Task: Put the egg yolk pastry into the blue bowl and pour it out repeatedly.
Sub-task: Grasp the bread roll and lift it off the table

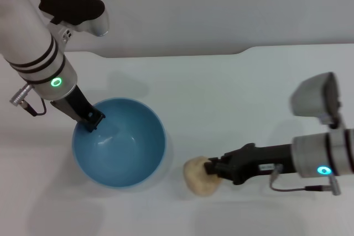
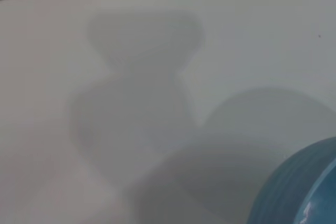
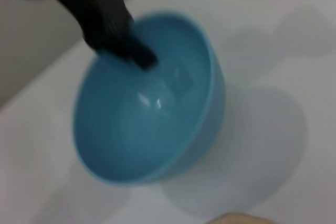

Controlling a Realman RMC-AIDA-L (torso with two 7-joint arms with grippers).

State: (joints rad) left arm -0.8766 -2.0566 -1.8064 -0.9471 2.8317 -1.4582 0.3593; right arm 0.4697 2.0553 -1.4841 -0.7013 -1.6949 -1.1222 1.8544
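The blue bowl (image 1: 127, 147) sits left of centre on the white table, its inside bare. My left gripper (image 1: 91, 121) is shut on the bowl's far-left rim. In the right wrist view the same bowl (image 3: 152, 124) shows with the dark left gripper (image 3: 131, 51) clamped over its edge. The left wrist view catches only a piece of the bowl's outer wall (image 2: 299, 192). The egg yolk pastry (image 1: 198, 176), a pale tan bun, is just right of the bowl, low over the table. My right gripper (image 1: 213, 171) is shut on it from the right side.
The white table (image 1: 232, 98) stretches behind and between the arms, with its back edge against a pale wall. The right arm's grey wrist housing (image 1: 315, 98) stands at the far right.
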